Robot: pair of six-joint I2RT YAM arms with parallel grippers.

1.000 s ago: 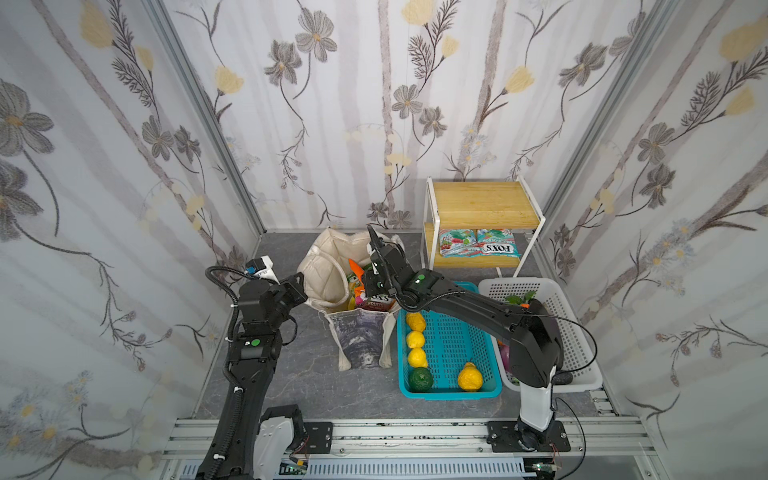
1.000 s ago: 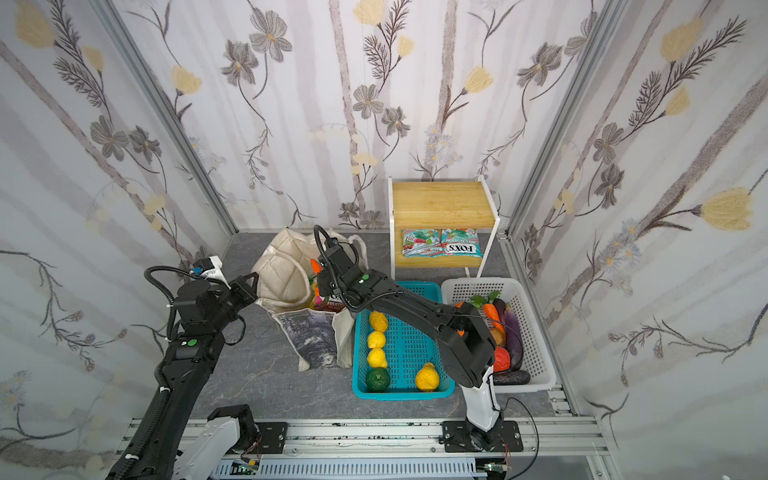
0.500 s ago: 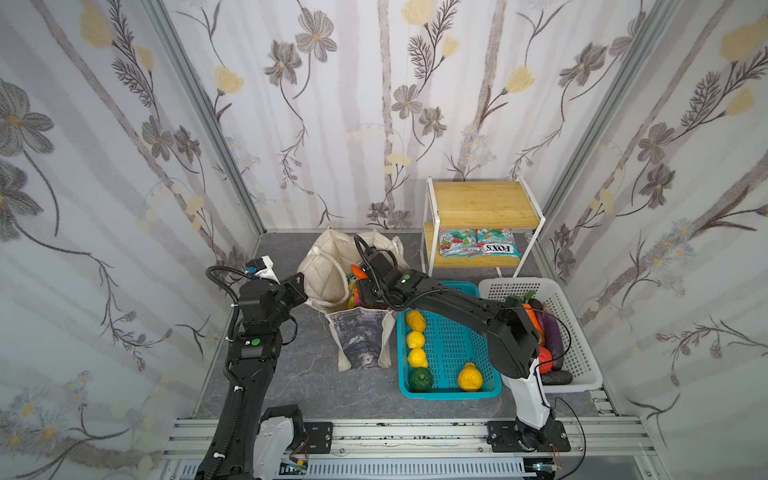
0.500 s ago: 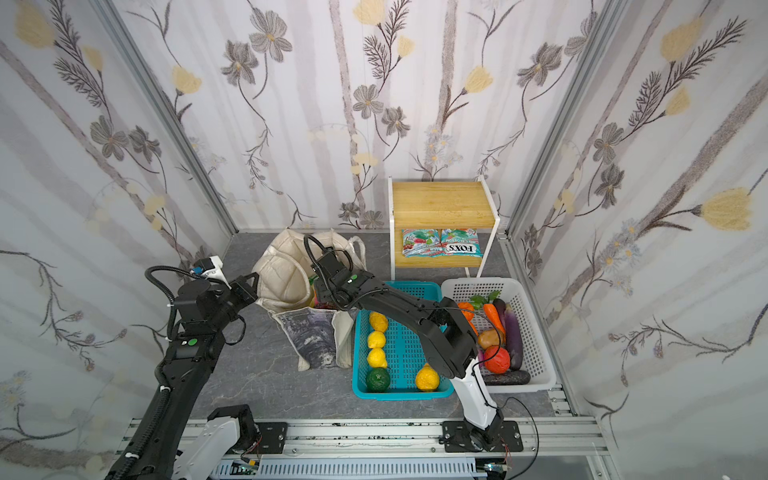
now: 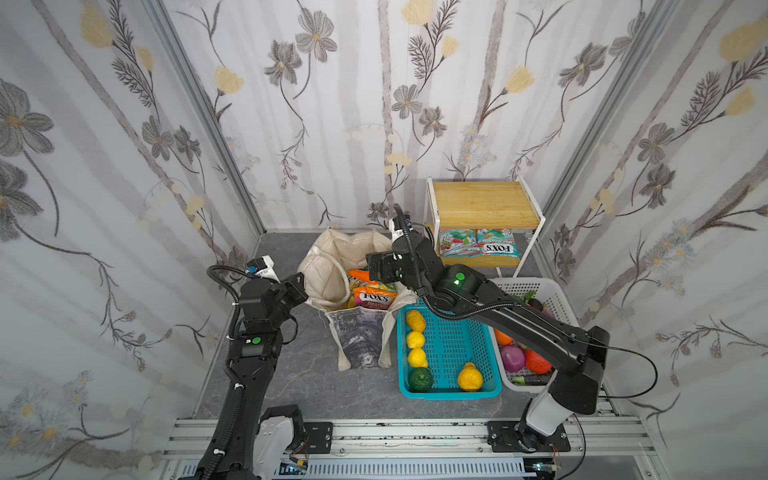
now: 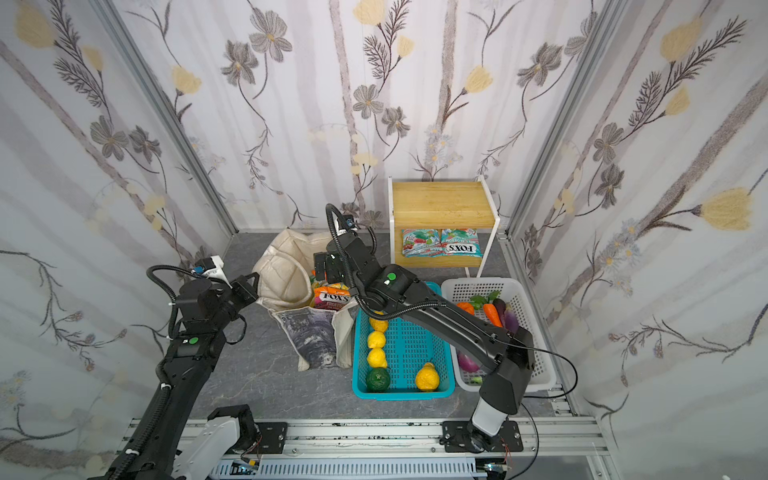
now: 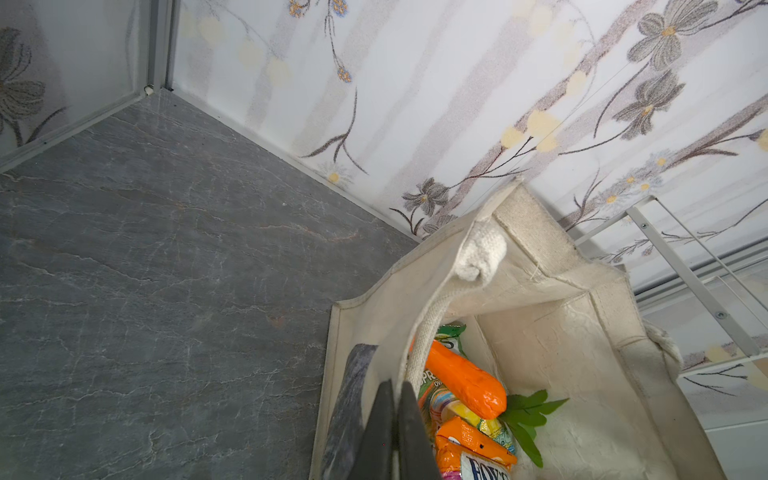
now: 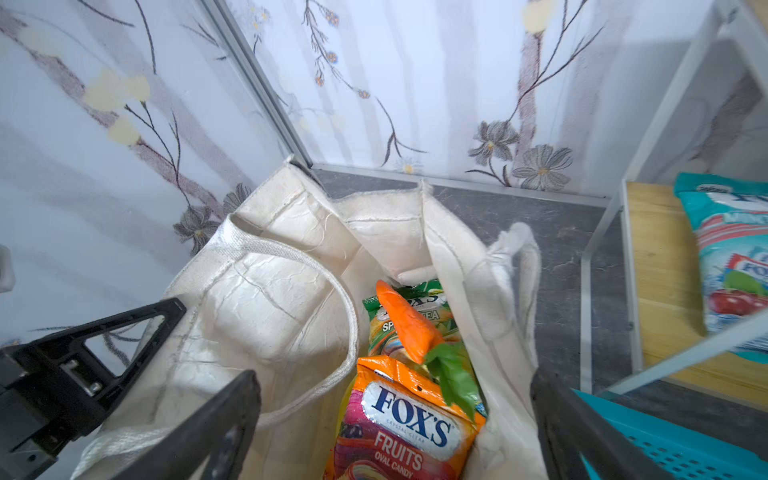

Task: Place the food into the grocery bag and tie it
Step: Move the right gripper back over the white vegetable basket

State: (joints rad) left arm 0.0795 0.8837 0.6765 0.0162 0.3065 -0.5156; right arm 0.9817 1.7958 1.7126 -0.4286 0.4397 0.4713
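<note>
Pinched bag (image 5: 328,266) rim in shut left fingers (image 7: 411,436); spread right fingers (image 8: 216,424) wide, empty, over carrot (image 8: 409,324). Risked snagging strap (image 8: 349,332), toppling bag, on withdrawal.

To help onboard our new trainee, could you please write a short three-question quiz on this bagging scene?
1. True or false: the right gripper is clamped on the carrot.
2. Where do the three yellow fruits in a row lie? A) teal basket B) white basket C) wooden shelf
3. What is the left gripper pinching?

Key
1. False: its jaws stand open above the grocery bag, and the carrot lies inside.
2. A
3. The grocery bag's rim.
</note>
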